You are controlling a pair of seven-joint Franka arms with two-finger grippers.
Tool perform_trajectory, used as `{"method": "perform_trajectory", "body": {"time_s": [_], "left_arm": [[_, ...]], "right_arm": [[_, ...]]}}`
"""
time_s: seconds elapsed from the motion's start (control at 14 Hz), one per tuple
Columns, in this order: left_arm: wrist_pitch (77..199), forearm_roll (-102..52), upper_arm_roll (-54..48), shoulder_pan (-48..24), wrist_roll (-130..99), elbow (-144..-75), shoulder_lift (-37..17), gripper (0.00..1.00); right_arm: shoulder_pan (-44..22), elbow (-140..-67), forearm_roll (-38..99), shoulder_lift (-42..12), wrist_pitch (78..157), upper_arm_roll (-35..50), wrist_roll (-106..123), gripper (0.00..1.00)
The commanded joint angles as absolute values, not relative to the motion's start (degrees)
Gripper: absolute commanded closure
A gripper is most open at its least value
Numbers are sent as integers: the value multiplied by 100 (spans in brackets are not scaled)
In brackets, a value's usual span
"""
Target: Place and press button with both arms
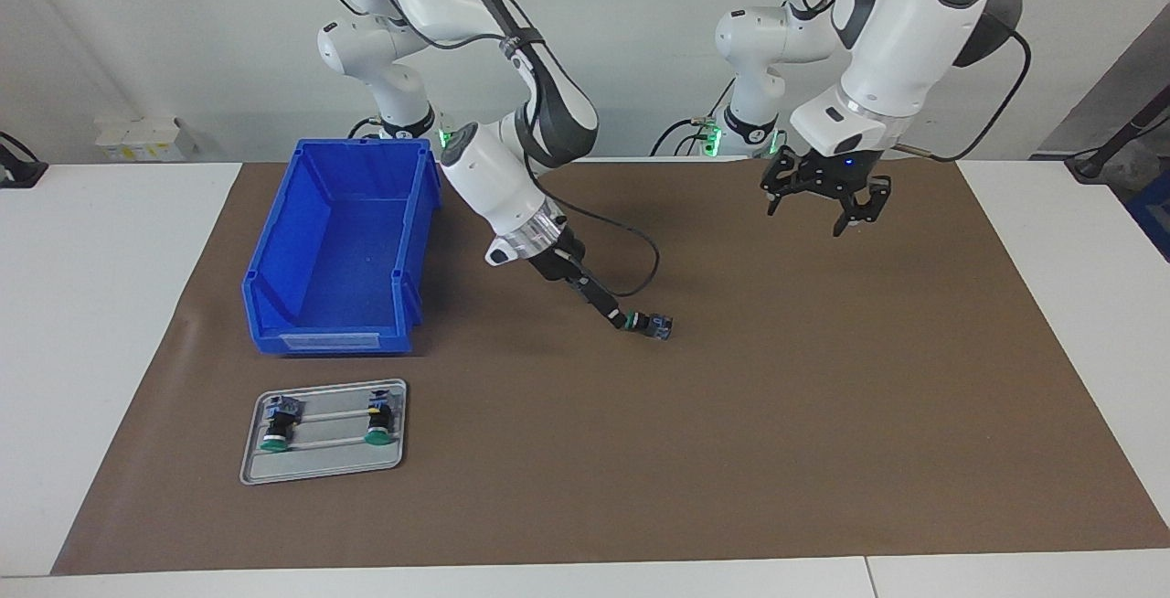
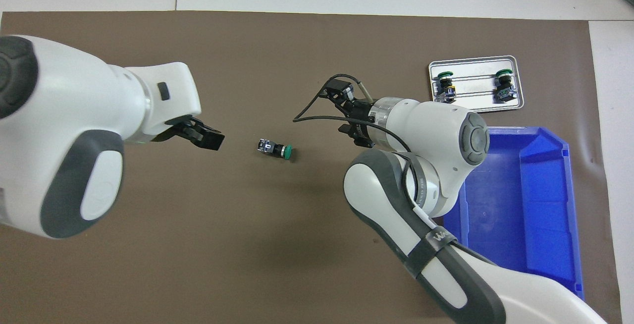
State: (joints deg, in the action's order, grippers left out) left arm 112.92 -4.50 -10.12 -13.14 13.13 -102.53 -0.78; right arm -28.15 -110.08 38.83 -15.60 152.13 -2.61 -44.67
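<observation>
The button [image 1: 645,324] is lying on its side on the brown mat [image 1: 823,397], roughly mid-bench, green cap pointing toward the right arm's end. My guess is it got put in the open middle so both arms can reach it.

The right tool [image 1: 608,313] is hovering up off the mat, beside the cap end of the button. From the facing view it only seems to touch the cap; from overhead the button is lying bare with nothing around it, so I'm reading the tool as not gripping anything. Its fingers are spread.

The left tool [image 1: 823,200] is hanging up in the air over the mat with its fingers spread, holding nothing. I'd say it's lining up to come in from the button's base end.

Room-wise, there's loads of bare mat all round the button, so neither arm is getting squeezed. The blue bin [image 1: 343,246] is sitting toward the right arm's end, well apart from the button, and the little metal tray [image 1: 324,465] with two more buttons [image 1: 277,422] [image 1: 377,418] is lying farther from the robots than the bin. The only crowding I can see is the right arm's forearm passing near the bin's corner.
</observation>
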Motion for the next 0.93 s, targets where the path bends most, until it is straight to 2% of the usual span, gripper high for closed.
{"method": "perform_trajectory", "body": {"time_s": [0.0, 0.29, 0.57, 0.86], "left_arm": [[12284, -510, -914, -1984, 1956, -10660, -394, 0], [12805, -510, -905, -2364, 3556, -11091, -501, 0], [13095, -449, -870, -2347, 5226, -11294, -544, 0], [13832, 506, -879, -2469, 5309, -11268, -1202, 0]], "right_arm": [[-2225, -11197, 2528, -1257, 14820, -202, -4114, 0], [-1382, -11022, 233, -880, 13758, -185, -3825, 0], [-608, -10741, 79, -265, 12264, -193, -2122, 0], [-115, -10495, 79, 403, 10850, -202, -1390, 0]]}}
